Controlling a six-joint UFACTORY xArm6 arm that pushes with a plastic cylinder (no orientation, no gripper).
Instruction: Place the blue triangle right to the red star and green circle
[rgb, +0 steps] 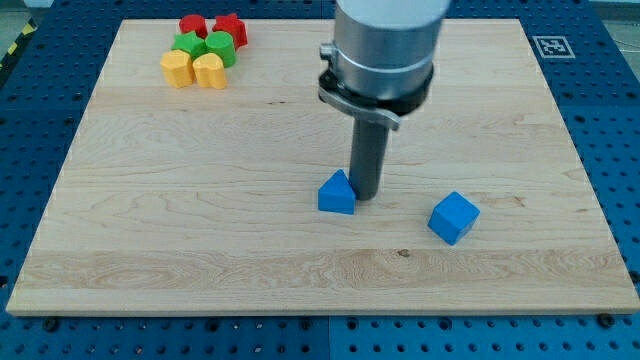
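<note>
Tool is just a rod with no jaws, holding nothing; my tip (366, 195) sits on the surface (200, 230) touching the right side of the blue triangle (337, 193). Well apart, toward the view's right, lies the blue cube (453, 217). Far off at the view's top left cluster the red star (230, 29), green circle (221, 47), another red block (192, 25), another green block (187, 44) and two yellow blocks (193, 70)

Your arm presented a broad light-grey cylindrical housing above a brushed silver collar, beneath which a black clamp ring with a pale flat bracket plate carried the straight dark-grey rod that narrowed to my tip (365, 195), matte and without visible markings or cables.
</note>
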